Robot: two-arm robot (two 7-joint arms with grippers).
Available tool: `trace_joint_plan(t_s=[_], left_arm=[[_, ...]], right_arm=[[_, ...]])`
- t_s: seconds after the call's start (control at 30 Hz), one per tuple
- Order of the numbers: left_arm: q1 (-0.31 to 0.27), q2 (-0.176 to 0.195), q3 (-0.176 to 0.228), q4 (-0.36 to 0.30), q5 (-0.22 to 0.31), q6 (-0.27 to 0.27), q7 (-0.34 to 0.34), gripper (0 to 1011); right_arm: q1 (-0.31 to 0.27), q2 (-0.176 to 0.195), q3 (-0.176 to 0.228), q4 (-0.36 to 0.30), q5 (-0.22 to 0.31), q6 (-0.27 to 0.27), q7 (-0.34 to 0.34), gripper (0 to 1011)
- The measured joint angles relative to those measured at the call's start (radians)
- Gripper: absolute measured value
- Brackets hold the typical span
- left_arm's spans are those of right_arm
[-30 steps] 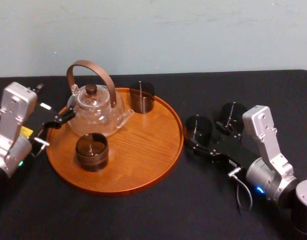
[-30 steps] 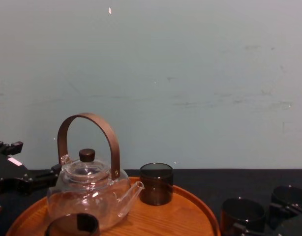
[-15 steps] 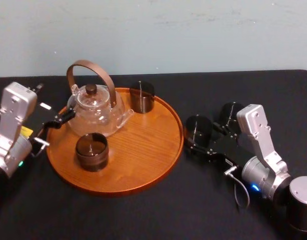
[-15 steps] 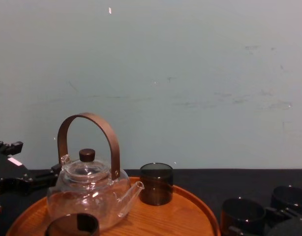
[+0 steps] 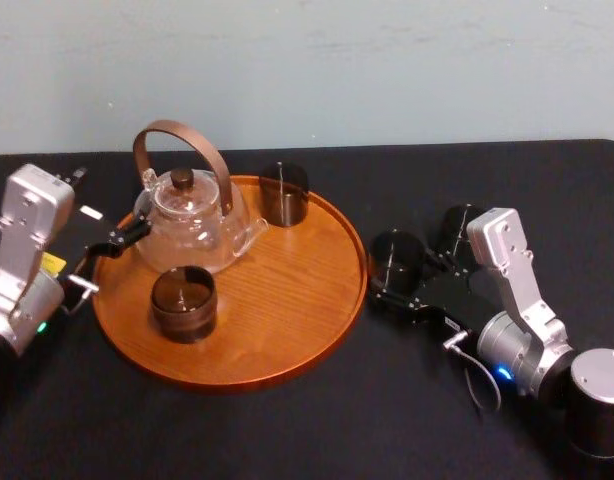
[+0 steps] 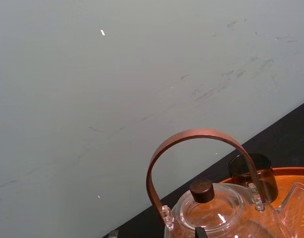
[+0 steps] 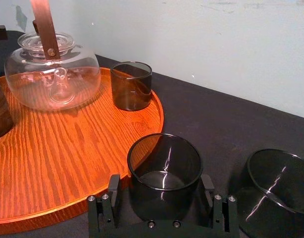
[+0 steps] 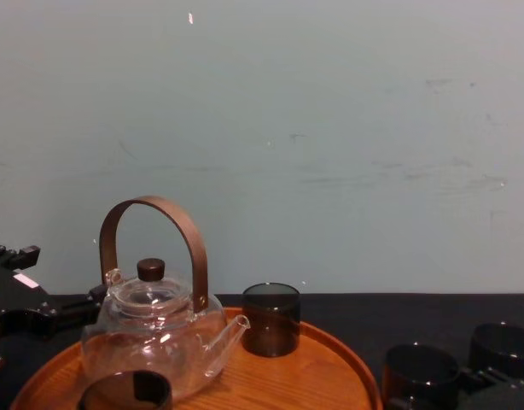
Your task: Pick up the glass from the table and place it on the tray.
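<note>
A dark smoked glass (image 5: 397,256) stands on the black table (image 5: 317,420) just right of the round wooden tray (image 5: 287,300). My right gripper (image 5: 399,282) is open, with one finger on each side of this glass (image 7: 164,168) near its base. The wrist view shows a small gap on one side and the other finger (image 7: 207,187) close against the wall. The chest view catches the same glass (image 8: 422,373) at lower right. My left gripper (image 5: 129,235) is open and idle at the tray's left rim, beside the teapot.
A second dark glass (image 5: 462,226) stands on the table close behind my right gripper. On the tray are a glass teapot (image 5: 192,215) with a brown handle, a dark glass (image 5: 284,193) at the back and a brown cup (image 5: 184,303) in front.
My right arm has slid forward and to the left, bringing its fingers further around the glass. The glass, the tray's items and my left arm have not moved.
</note>
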Motion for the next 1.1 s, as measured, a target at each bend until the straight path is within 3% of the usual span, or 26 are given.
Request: trace_joint_plan(t_s=[1.1], left_arm=[[0.0, 0.0, 0.0, 0.0, 0.0, 0.0, 0.0, 1001]], right_arm=[[0.084, -0.058, 0.021, 0.124, -0.025, -0.008, 0.018, 1002]])
